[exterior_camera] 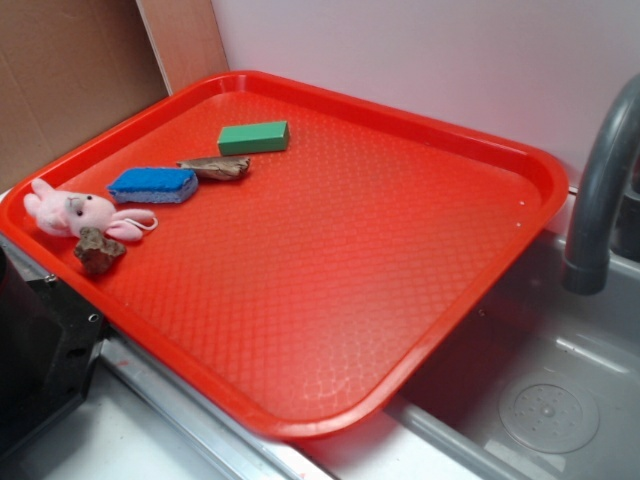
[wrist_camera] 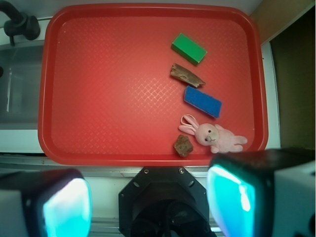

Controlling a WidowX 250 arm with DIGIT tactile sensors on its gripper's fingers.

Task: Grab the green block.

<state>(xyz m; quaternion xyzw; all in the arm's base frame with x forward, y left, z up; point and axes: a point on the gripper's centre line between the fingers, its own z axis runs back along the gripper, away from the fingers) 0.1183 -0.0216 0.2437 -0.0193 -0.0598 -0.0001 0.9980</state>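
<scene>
Red plastic tray [exterior_camera: 330,270] with a textured floor, resting across the edge of a grey sink [exterior_camera: 560,400]; a dark faucet [exterior_camera: 600,190] rises at the right of the exterior view and appears at the upper left of the wrist view. Five small items lie in a loose row along one side of the tray. Green block [exterior_camera: 254,137]: a plain rectangular brick with a lighter top face, lying flat near the tray's far corner, apart from its neighbours and touched by nothing. Just beside it lies a brown, bark-like sliver of wood [exterior_camera: 216,167], and next to that a blue sponge [exterior_camera: 153,185] with rounded ends, its tip close to the wood. Further along the row, a pink plush rabbit [exterior_camera: 80,213] lies on its back near the tray rim, with a small brown rock-like lump [exterior_camera: 98,251] just beside it.

Gripper [wrist_camera: 148,202], wrist view: two fingers [wrist_camera: 66,205] with glowing cyan pads frame the bottom of the picture, spread wide with clear space between them and nothing held. The gripper hangs above the near rim of the tray, well apart from the green block [wrist_camera: 189,48], which sits toward the upper right of that view. A cardboard panel [exterior_camera: 70,80] and a pale wall [exterior_camera: 420,60] stand behind the tray.
</scene>
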